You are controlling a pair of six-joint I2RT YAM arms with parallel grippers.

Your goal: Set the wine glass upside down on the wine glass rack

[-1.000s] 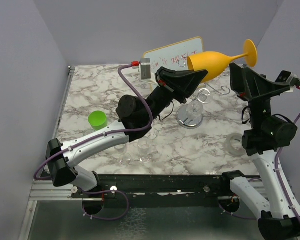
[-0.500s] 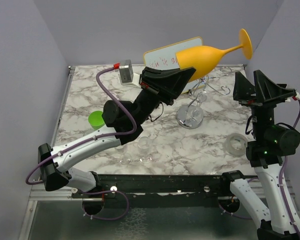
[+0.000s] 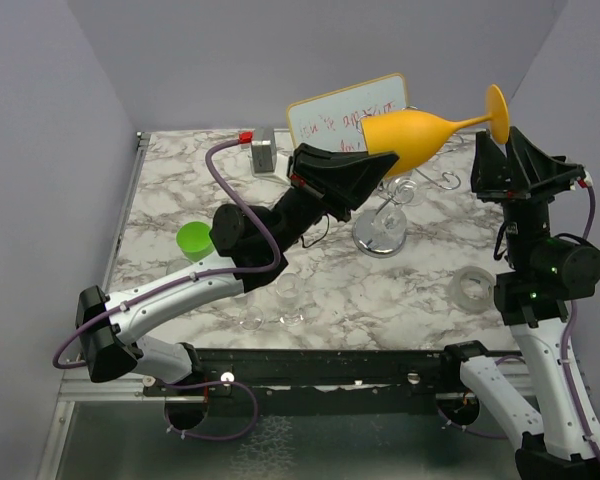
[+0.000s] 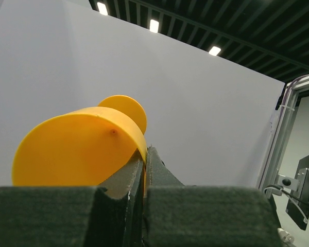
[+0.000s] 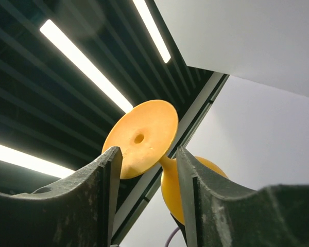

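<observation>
Pinching the rim of the orange wine glass in the left gripper, sideways above the wine glass rack by the bench far edge. Straddling its stem with the half-spread right gripper.

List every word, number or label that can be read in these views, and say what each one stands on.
Whiteboard: red handwritten lines, too small and blurred to read.
Orange wine glass: no text visible.
Wine glass rack: no text visible.
Green cup: no text visible.
Both wrist views: no text, label or number in view.
</observation>
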